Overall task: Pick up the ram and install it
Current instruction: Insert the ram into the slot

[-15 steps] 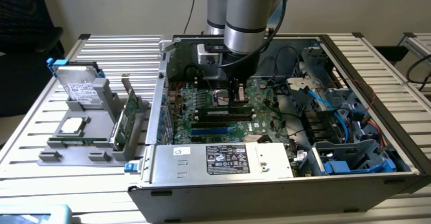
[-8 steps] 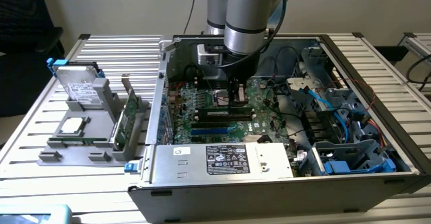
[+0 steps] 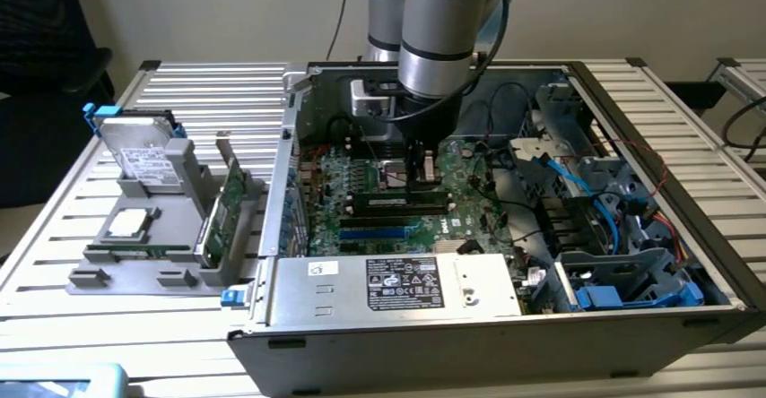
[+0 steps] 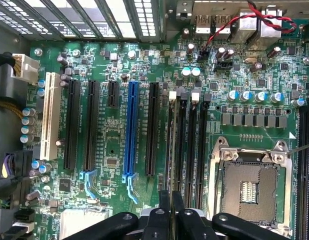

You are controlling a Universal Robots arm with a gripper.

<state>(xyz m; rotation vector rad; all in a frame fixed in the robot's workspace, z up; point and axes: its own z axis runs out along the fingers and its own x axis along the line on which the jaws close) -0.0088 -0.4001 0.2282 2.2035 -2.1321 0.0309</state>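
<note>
Inside the open computer case (image 3: 479, 326) my gripper (image 3: 419, 176) reaches straight down to the motherboard (image 4: 119, 65), over the long black memory slots (image 4: 194, 145). The ram (image 4: 171, 150) appears edge-on as a thin strip running out from between my fingertips, along the slot farthest from the CPU socket. In the exterior view the ram (image 3: 401, 203) is a dark stick with a pale label lying low in the slots under the gripper. The black fingers (image 4: 164, 215) stand close together, shut on the ram's edge.
An empty CPU socket (image 4: 249, 185) lies beside the memory slots. Blue (image 4: 130, 130), black and white (image 4: 48, 115) expansion slots lie on the other side. The power supply (image 3: 396, 281) sits at the case front. On the exterior view's left, a grey holder (image 3: 143, 263) carries a hard drive (image 3: 143, 156) and a green expansion card (image 3: 228, 210).
</note>
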